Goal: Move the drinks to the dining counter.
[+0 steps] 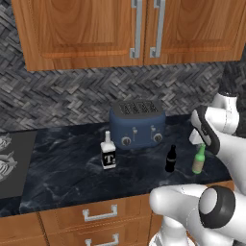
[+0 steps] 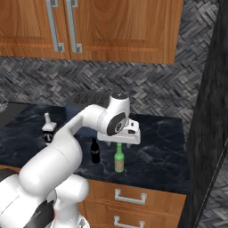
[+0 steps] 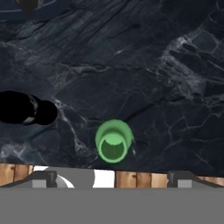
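arm: the white arm [image 1: 202, 206] is the closest thing, rising in the near right of the left base view and bending over the worktop edge.
drawers: wooden drawers [image 1: 98, 214] with metal handles sit right under the near edge of the worktop.
gripper: the gripper [image 2: 119, 141] hangs straight down over the green bottle, pretty much centred on its cap, and it isn't holding anything. Jaws are spread wide, one finger on each side above the neck, not touching as far as I can see.
green bottle: slim green bottle [image 2: 119, 159] stands upright near the worktop's front edge, long axis vertical, cap pointing straight up at the hand. From the hand view you look right down onto its round top [image 3: 113, 141].
black bottle: slim black bottle [image 1: 170, 159] is also upright, just left of the green one and apart from it. In the hand view it shows at the left, seen from above.
clear bottle: squat clear bottle [image 1: 108, 153] with the black T label and white cap stands upright further left, well apart from the other two, in front of the toaster's left corner.
toaster: blue toaster [image 1: 137, 123] sits behind the bottles against the wall.
worktop: black marble worktop [image 1: 67, 175], all three drinks on it.
stove: stove [image 1: 9, 163] at the far left end.
cabinets: wooden cabinets [image 1: 91, 29] hang above.
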Available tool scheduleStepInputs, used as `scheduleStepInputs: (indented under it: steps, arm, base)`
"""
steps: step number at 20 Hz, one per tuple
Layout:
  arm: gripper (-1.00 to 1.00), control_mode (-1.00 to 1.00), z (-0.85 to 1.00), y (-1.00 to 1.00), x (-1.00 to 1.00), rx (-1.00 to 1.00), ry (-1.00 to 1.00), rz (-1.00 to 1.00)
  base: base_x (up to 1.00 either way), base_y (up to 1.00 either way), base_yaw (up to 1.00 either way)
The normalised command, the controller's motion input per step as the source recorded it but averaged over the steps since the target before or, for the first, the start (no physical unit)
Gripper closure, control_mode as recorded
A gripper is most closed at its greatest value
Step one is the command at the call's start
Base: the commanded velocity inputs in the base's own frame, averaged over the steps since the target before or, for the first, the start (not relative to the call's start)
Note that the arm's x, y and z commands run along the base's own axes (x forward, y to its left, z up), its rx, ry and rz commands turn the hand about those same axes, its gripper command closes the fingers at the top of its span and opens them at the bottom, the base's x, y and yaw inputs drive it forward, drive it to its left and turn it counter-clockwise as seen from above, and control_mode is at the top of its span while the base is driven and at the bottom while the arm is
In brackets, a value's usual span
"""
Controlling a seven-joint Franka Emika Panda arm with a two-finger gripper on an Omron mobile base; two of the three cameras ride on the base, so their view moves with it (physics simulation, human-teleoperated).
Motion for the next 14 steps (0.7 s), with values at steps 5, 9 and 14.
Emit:
scheduleStepInputs:
  steps: [5,9,14]
  arm:
    - [-1.00,-1.00,-0.16,0.00,0.15,0.00,0.00,0.00]
    - [-1.00,-1.00,-0.10,0.00,0.07,0.00,0.00,0.00]
    - [-1.00,-1.00,-0.06,0.00,0.06,0.00,0.00,0.00]
  base:
    - [0.00,0.00,0.00]
    - [0.00,0.00,0.00]
    - [0.00,0.00,0.00]
